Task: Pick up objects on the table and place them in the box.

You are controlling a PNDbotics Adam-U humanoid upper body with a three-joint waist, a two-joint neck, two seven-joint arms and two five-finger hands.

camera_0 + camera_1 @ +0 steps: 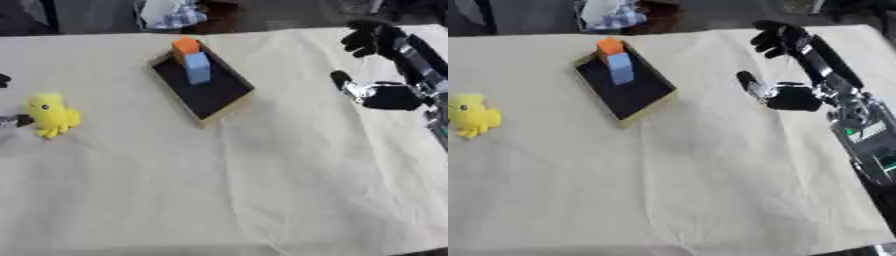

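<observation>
Box [210,92], dark inside w/ tan rim, sits askew on the cloth-covered bench [262,190], upper middle. Orange block [185,46] and blue block [198,67] lie in its far end, touching. Yellow plush toy [51,115] lies on the cloth well left of box. Right hand [785,95] hovers right of box, fingers [773,37] spread apart, holding nothing. Left hand [7,121]: only a sliver at left edge beside toy, can't tell its fingers.

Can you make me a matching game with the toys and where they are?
Things:
1. yellow toy
2. orange block
3. blue block
4. right hand

Places:
A. in the box, at its far end
B. over the cloth, right of the box
C. on the cloth, far left
D. in the box, just in front of the orange one

Pairs: 1-C, 2-A, 3-D, 4-B
</observation>
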